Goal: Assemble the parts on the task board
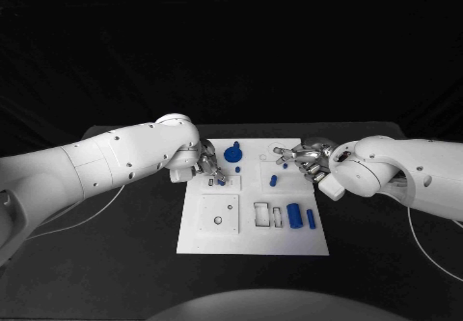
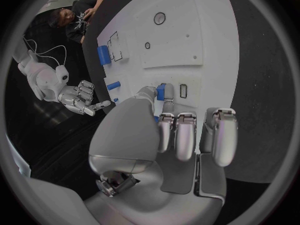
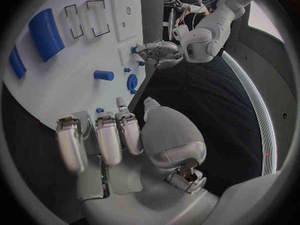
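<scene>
Black table (image 1: 116, 267); white task board (image 1: 253, 244); left hand (image 1: 211, 167) pinching blue part (image 2: 160, 91); right hand (image 1: 301, 159) spread.

A robotics lab: black table (image 1: 116, 267) with a white task board (image 1: 253, 242).

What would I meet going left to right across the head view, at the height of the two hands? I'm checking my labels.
Left hand → blue gear → short blue peg → right hand.
</scene>
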